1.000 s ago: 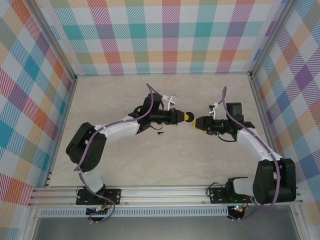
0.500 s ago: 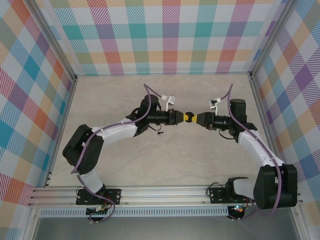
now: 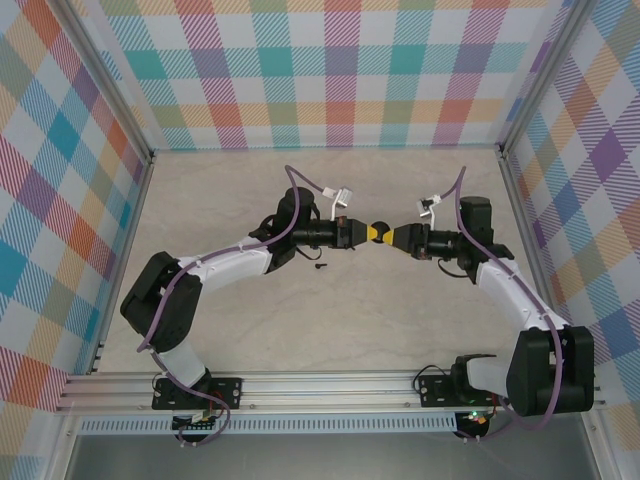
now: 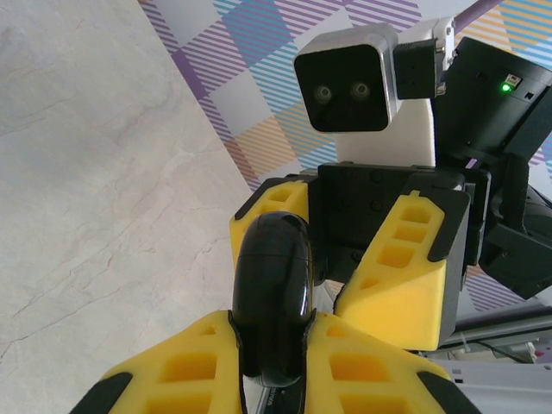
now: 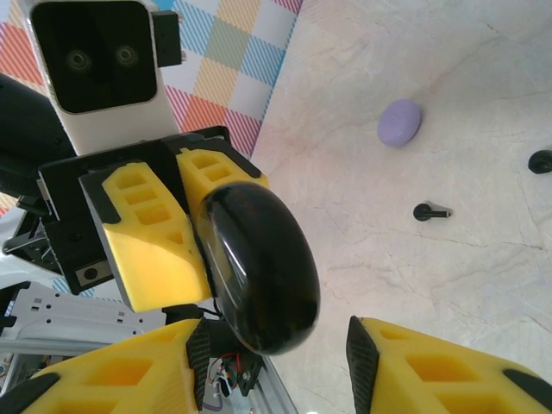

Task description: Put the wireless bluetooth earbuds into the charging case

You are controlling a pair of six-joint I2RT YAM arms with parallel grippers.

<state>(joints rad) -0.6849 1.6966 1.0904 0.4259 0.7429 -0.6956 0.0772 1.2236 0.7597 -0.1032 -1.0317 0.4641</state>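
Closer together now, left gripper (image 3: 364,232) clenched on the black case (image 4: 274,285), right gripper (image 3: 392,238) gapes around it and should close squarely.

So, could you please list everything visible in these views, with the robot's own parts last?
table: one, pale marbled, under everything
walls: three, multicoloured check, around the table
charging case: one, glossy black, raised above the table
earbud: one, black, lying on the table
lavender case: one, pale lavender, on the table near the earbud
cropped item: one, black, on the table at the view's edge, unidentifiable
left arm: one, black and white, reaching from the left
right arm: one, black and white, reaching from the right
left gripper: one, yellow-fingered, shut on the charging case
right gripper: one, yellow-fingered, open, straddling the charging case
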